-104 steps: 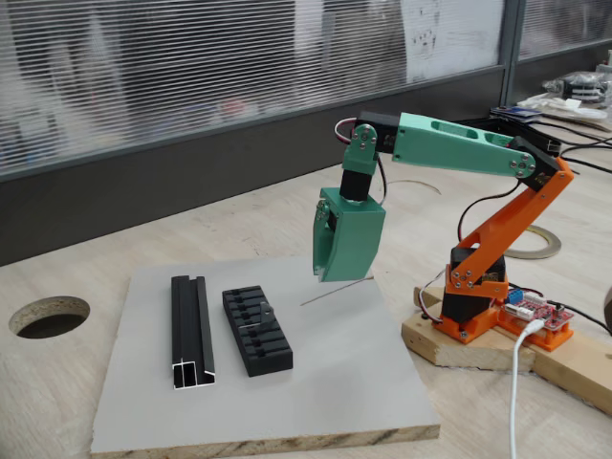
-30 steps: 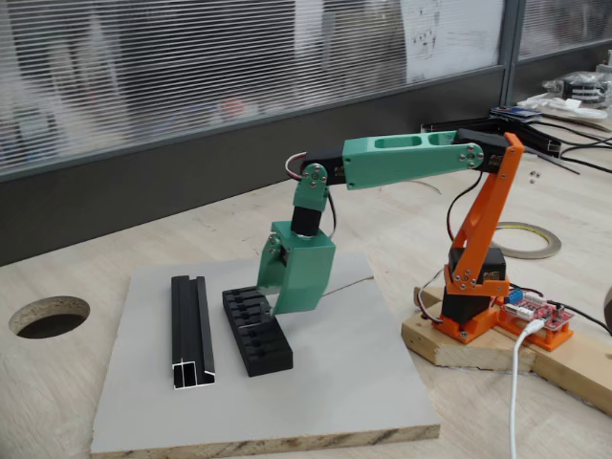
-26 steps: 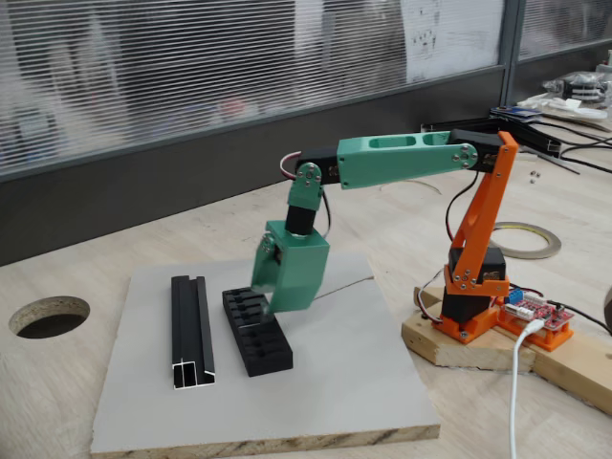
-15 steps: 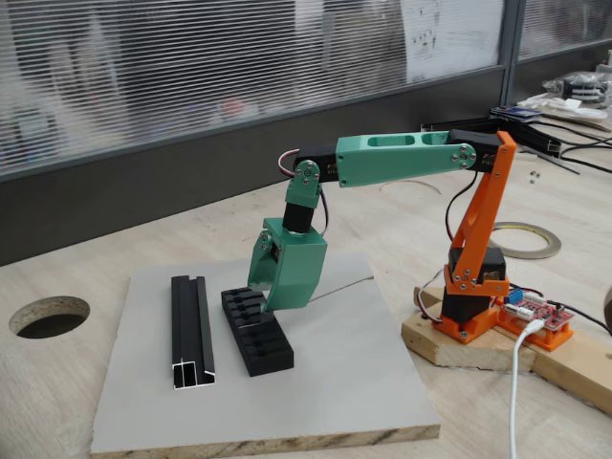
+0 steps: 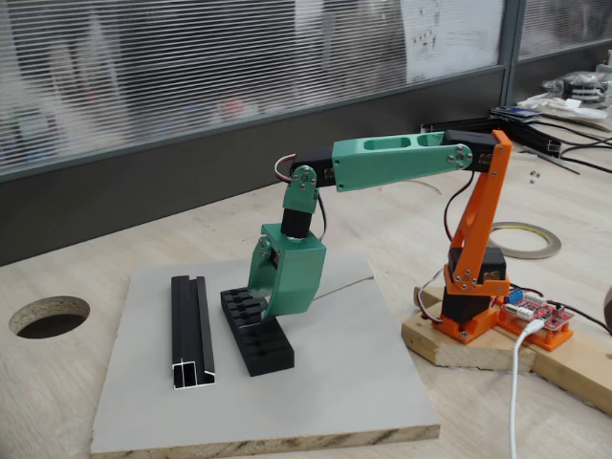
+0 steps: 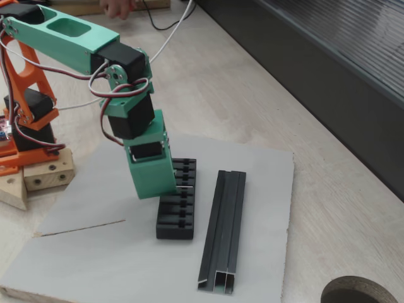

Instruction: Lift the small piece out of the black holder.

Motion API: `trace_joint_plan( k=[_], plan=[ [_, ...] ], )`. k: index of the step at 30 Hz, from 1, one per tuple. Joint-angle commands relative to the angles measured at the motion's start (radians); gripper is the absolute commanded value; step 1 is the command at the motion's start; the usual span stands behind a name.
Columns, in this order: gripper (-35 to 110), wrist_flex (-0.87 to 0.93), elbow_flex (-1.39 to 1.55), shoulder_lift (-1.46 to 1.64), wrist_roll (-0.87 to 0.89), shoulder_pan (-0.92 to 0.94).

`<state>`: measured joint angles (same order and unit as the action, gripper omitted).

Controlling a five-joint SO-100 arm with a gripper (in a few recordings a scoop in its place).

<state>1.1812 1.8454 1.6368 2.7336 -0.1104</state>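
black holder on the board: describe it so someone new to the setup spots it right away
Find the grey board on the wooden table. Two black parts lie side by side on it, and the black holder is the one under the green gripper. It is a short, wide block with a row of crosswise slots, while its neighbour, the rail, is longer, narrower, with silver cut ends.

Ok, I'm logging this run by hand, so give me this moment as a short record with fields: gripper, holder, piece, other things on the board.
gripper: green gripper low over the black holder's middle slots; part open
black holder: slotted block lying flat on the grey board
small piece: a small grey bit shows at the gripper's lower edge, over the holder; whether it is gripped cannot be told
black channel rail: beside the holder, apart from it
thin crack or cut: in the board's surface
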Motion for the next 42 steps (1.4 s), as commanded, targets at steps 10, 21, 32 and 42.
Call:
trace_joint_plan(
  k=[10,21,32,42],
  plan=[
    [40,0.006,-0.015,0.003,0.014,-0.012],
    [38,0.006,-0.012,0.003,0.012,-0.011],
    [10,-0.003,-0.023,0.006,0.012,-0.011],
    [5,-0.006,-0.021,0.006,0.005,-0.011]
  ],
)
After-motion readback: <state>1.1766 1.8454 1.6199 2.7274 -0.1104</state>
